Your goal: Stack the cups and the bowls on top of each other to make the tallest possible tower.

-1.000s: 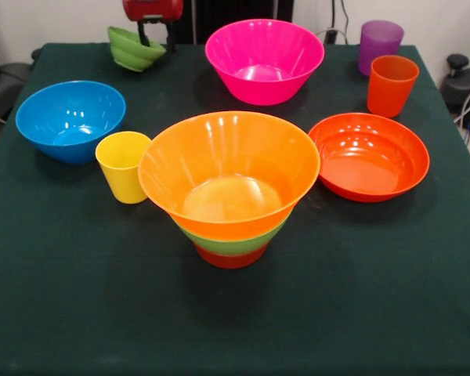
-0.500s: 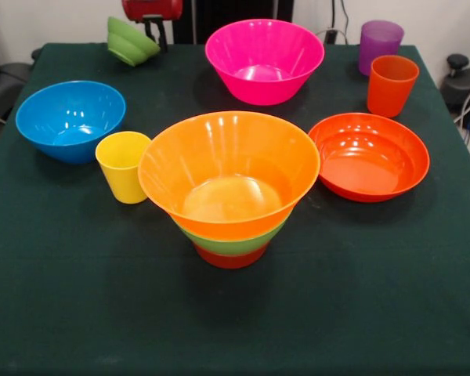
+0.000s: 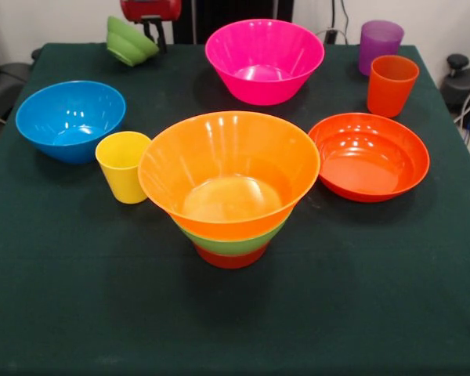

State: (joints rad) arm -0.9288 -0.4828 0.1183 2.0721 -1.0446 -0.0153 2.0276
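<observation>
The tower stands mid-table: a large yellow-orange bowl (image 3: 229,168) nested on a medium green bowl (image 3: 233,243) and a small red-orange bowl (image 3: 231,257). At the far left, my gripper (image 3: 153,37) is shut on the rim of the small ribbed green bowl (image 3: 129,41), which hangs tilted above the table's far edge. A yellow cup (image 3: 123,166) stands just left of the tower. The orange cup (image 3: 391,84) and purple cup (image 3: 379,43) stand at the far right.
A blue bowl (image 3: 70,120) sits at the left, a large pink bowl (image 3: 264,60) at the far middle, and a shallow orange bowl (image 3: 368,155) right of the tower. The dark green tablecloth (image 3: 235,329) covers the table. Black gear and cables (image 3: 466,86) lie off the right edge.
The small green bowl has risen and shifted slightly left in the gripper's hold over the last second. Everything else stayed put.
</observation>
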